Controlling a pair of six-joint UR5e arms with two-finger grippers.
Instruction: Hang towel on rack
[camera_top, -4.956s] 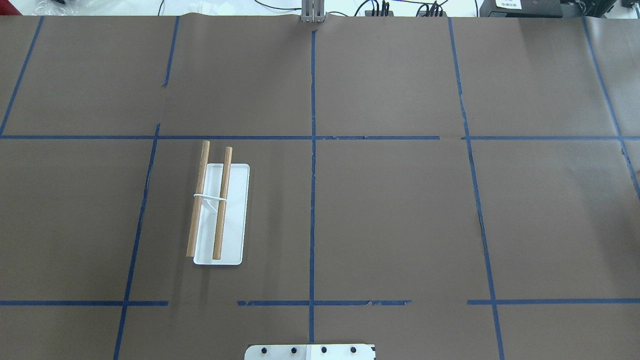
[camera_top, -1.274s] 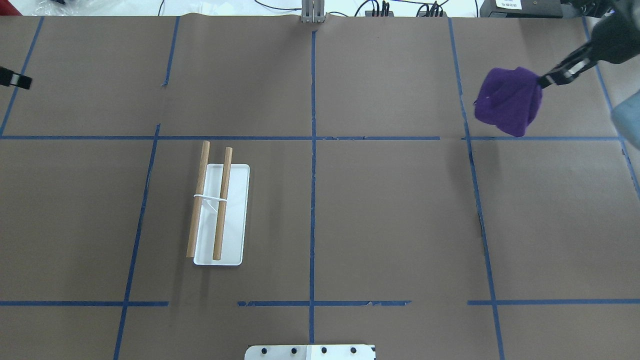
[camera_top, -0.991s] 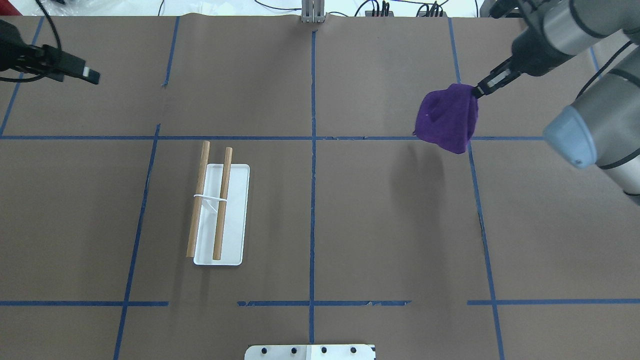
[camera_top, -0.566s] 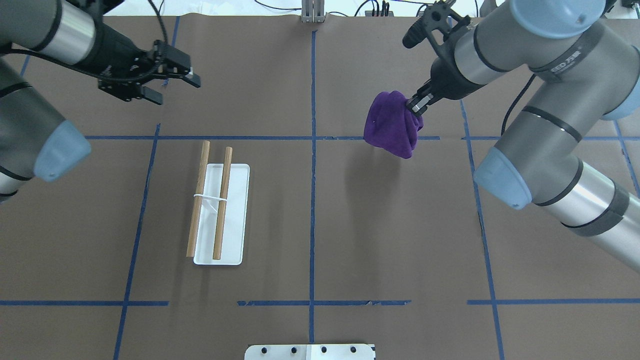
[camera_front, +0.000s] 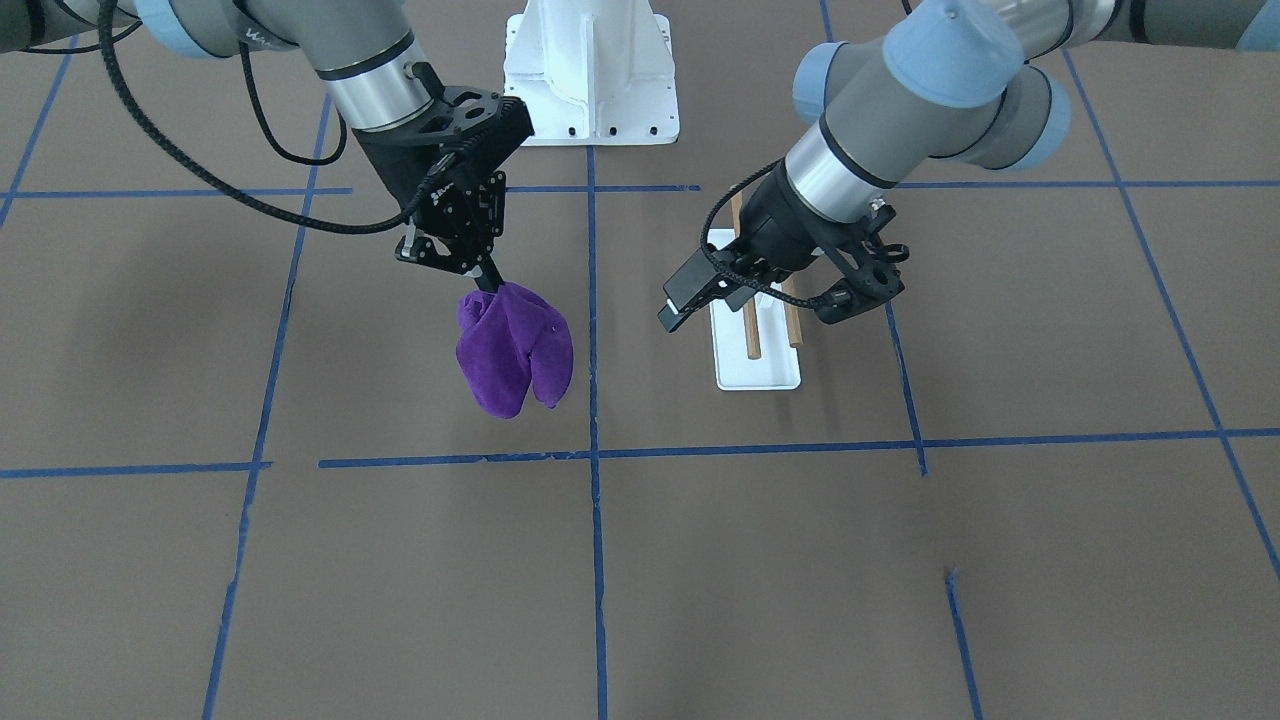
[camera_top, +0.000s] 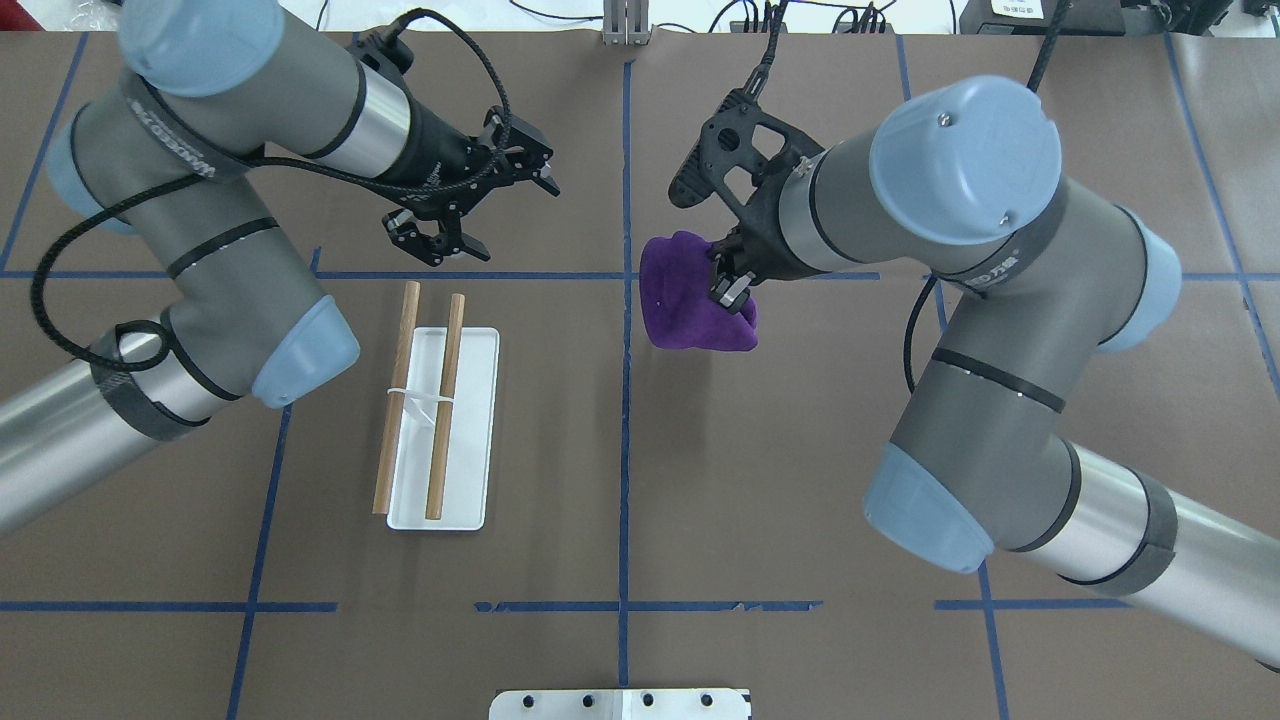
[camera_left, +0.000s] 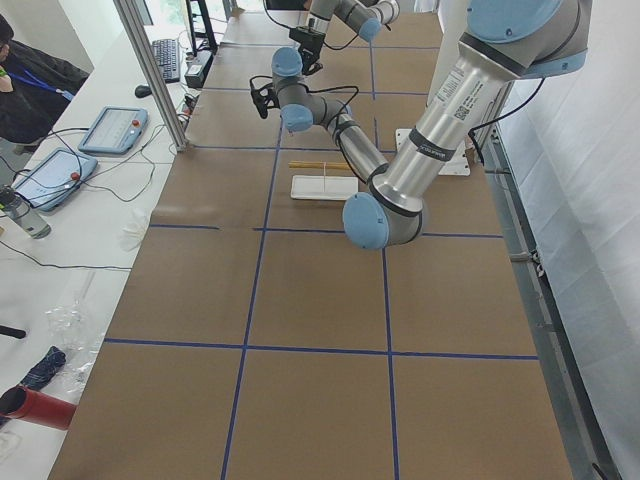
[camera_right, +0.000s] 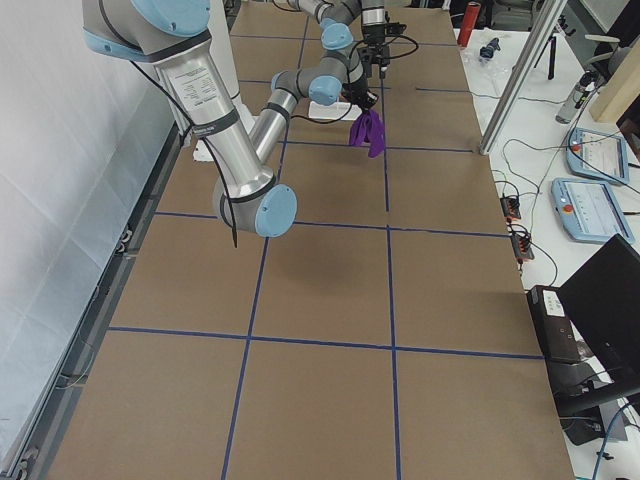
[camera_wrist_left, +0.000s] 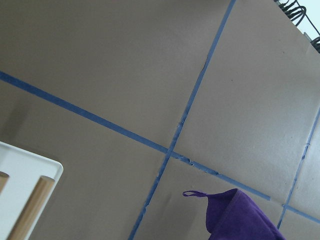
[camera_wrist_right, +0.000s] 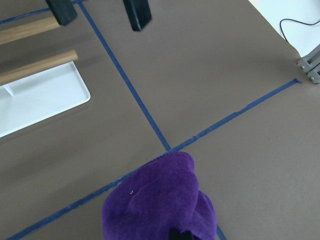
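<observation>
Right gripper (camera_front: 487, 282) pinching towel (camera_front: 512, 352), hanging bunched

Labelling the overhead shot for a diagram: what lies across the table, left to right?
rack → middle blue tape line → towel. The left gripper overlaps the rack's span and the right gripper overlaps the towel, so both are left out.
</observation>
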